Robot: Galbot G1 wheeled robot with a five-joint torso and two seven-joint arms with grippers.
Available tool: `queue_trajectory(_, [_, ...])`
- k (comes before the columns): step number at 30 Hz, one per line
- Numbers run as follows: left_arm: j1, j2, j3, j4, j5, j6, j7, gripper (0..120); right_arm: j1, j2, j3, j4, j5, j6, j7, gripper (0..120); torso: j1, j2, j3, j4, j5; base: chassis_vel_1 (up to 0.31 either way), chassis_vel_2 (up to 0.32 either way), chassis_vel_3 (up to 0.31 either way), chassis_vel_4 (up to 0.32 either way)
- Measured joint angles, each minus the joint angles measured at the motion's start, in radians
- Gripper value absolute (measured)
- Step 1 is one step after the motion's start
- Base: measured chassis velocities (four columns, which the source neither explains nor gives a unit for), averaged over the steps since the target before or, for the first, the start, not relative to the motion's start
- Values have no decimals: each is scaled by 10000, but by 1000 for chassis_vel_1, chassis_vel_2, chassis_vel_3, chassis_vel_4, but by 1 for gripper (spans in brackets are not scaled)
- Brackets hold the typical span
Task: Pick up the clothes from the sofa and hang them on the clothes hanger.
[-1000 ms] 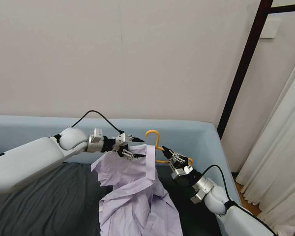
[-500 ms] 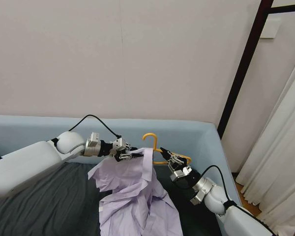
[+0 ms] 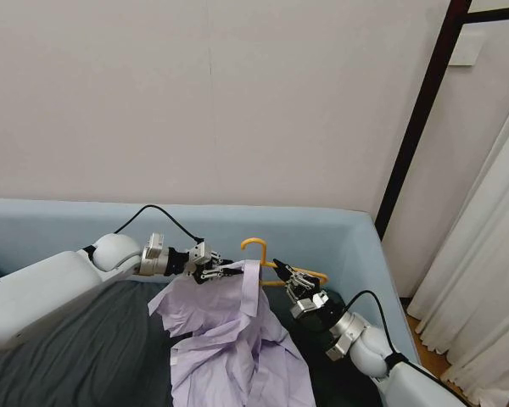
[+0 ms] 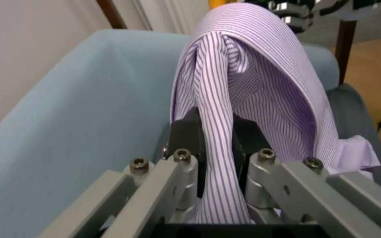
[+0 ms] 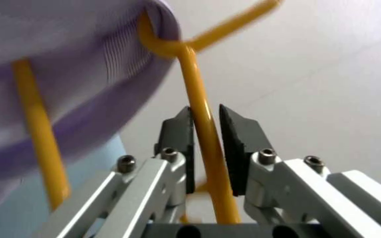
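Observation:
A lilac striped shirt (image 3: pixel 233 339) hangs over the dark sofa seat, its collar draped on one arm of a yellow hanger (image 3: pixel 256 248). My left gripper (image 3: pixel 223 271) is shut on the shirt's collar fabric (image 4: pixel 220 124), close to the hanger's hook. My right gripper (image 3: pixel 292 278) is nearly shut around the hanger's other arm, with the yellow wire (image 5: pixel 204 139) loosely between its pads. Both hold the load above the sofa's right half.
The light blue sofa backrest (image 3: pixel 59 222) runs behind both arms, and its right armrest (image 3: pixel 375 271) stands beside my right arm. A dark pole (image 3: pixel 416 119) and white curtains (image 3: pixel 483 271) stand to the right.
Both grippers have moved left and slightly down with the shirt and hanger. The collar still lies over the hanger's arm.

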Motion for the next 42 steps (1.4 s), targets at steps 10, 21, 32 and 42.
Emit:
queue_trajectory(10, [1254,338,-1424,155,10,-177,15,8,-1062,-1199,50,1200,3299,-668,-785,55,0,0,0,-1,1,0,0,0,0])
queue_trajectory(21, [3156,809,-2785,108,6,-574,67,8,-2435,-1890,-51,2555,7434,-3418,-1103,94,0,0,-1,0,0,0,0,0,0])
queue_trajectory(32, [4563,1043,-3731,-111,11,-867,-208,8,-2366,-1748,-1622,3945,11264,-7704,-550,100,-1,0,-1,-1,-1,0,0,0,0])
queue_trajectory(42, [4821,1182,-3967,-406,-22,-826,-329,8,-1330,-871,-2985,1986,11251,-8055,-425,100,1,-2,1,-1,1,0,0,0,0])
